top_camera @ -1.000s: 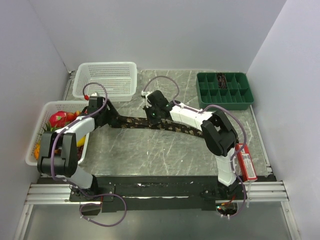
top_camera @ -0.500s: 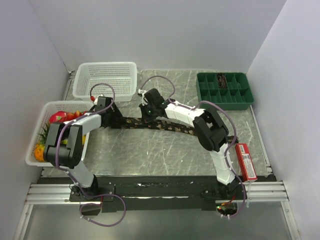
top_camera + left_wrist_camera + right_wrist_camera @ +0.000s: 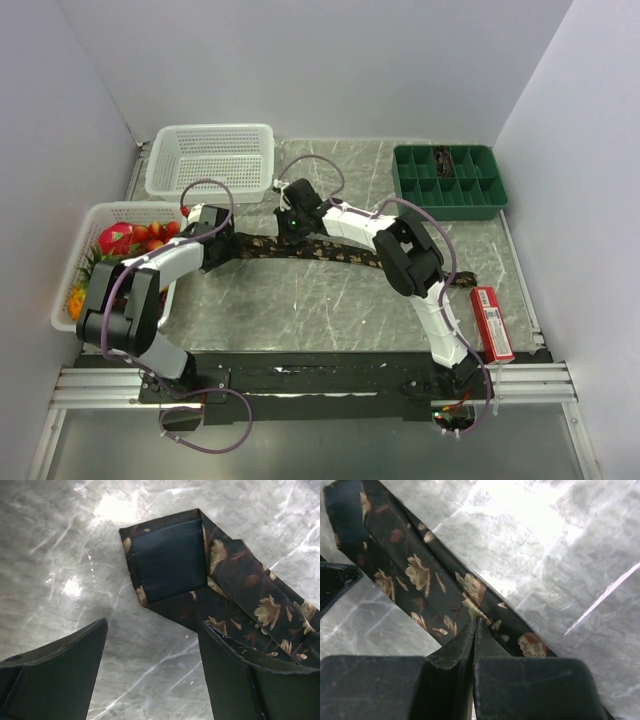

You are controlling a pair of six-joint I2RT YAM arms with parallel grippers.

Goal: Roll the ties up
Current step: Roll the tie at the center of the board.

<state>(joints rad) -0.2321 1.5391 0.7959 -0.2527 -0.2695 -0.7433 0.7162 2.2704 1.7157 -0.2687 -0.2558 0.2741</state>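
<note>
No writing, number or brand can be read in any of the three views. The flat red rectangular box (image 3: 492, 322) lying at the right edge of the grey marbled table carries pale markings along its top, but in the overhead view they are too small and blurred to make out as letters or figures.

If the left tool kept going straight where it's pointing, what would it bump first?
Most likely the folded end of the tie, lying just ahead of the open left tool, though depth is hard to judge.
</note>
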